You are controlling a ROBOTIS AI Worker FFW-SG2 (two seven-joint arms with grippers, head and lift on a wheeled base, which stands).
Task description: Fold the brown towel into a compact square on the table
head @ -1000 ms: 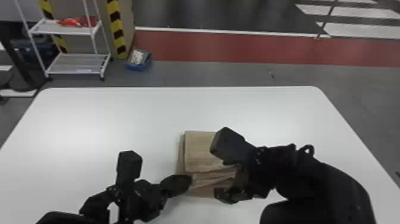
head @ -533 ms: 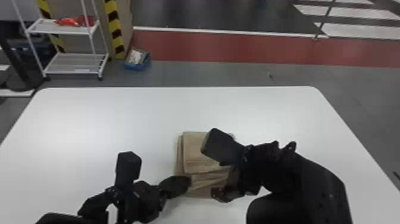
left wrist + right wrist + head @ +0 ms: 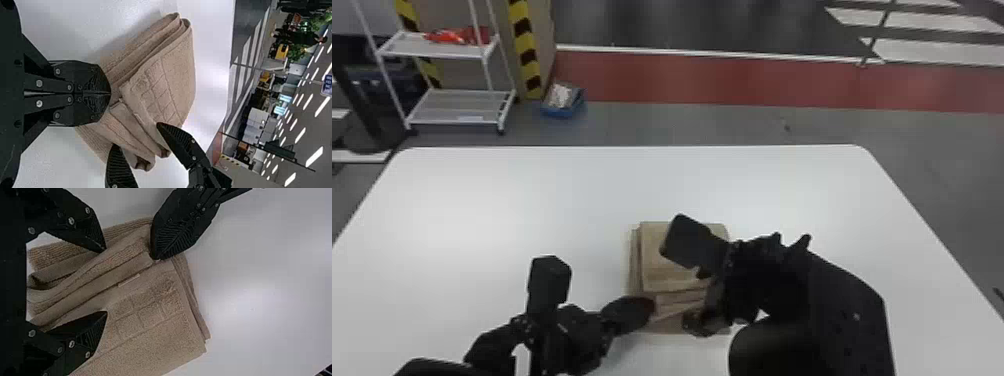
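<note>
See the left tool [image 3: 110,94], fingers together, at the near left part of the brown towel [image 3: 657,265]; cannot tell of any cloth pinched between. Find the right tool [image 3: 106,281], fingers apart, over the towel's near folds. Find the towel folded on the bench [image 3: 507,200], layers unevenly stacked. Could skew the square by closing the right tool on only some plies. Could drag the towel askew by snagging an edge with the left tool. Might knock tool against tool, so close beside the towel's near folds. Might let thick folds spring up without pressing flat.
</note>
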